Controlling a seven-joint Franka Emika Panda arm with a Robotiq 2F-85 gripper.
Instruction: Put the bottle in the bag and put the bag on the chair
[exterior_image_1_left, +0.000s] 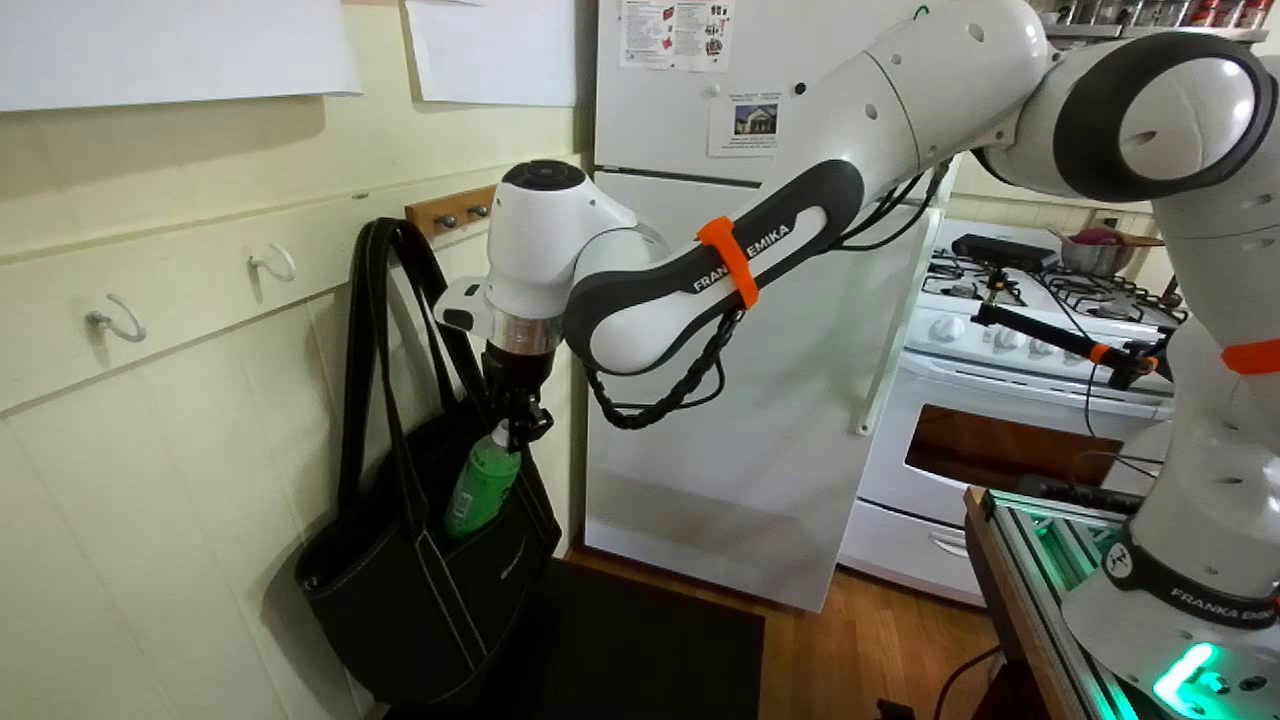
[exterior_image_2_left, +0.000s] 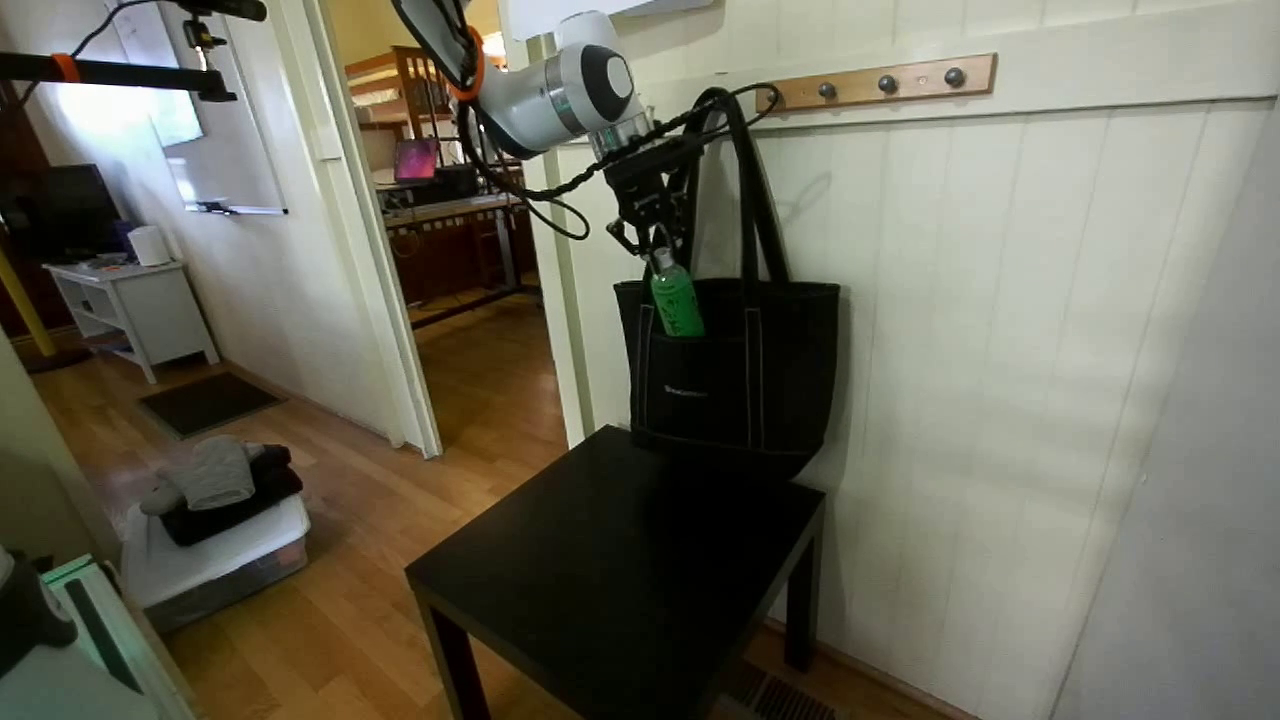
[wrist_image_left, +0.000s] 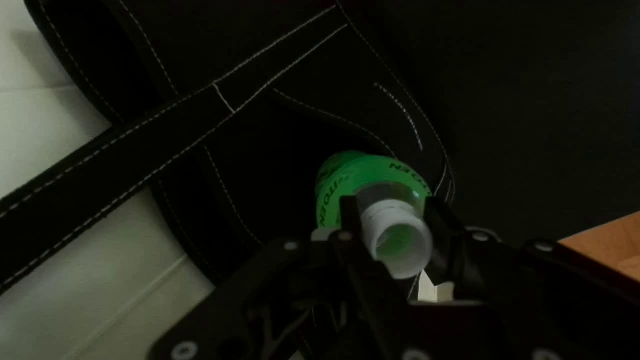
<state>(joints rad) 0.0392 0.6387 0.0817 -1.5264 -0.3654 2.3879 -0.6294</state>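
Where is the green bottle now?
In an exterior view, the gripper holds the green bottle at the front pocket, left of centre on the black tote bag.

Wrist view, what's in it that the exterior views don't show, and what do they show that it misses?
Only the wrist view looks end-on at the white ring-shaped top of the bright green plastic bottle. Only the two exterior views show the wooden rail with dark round knobs and the jointed white robot arm. All share the bottle, the black end effector at its neck, and the large black fabric tote bag with white stitching.
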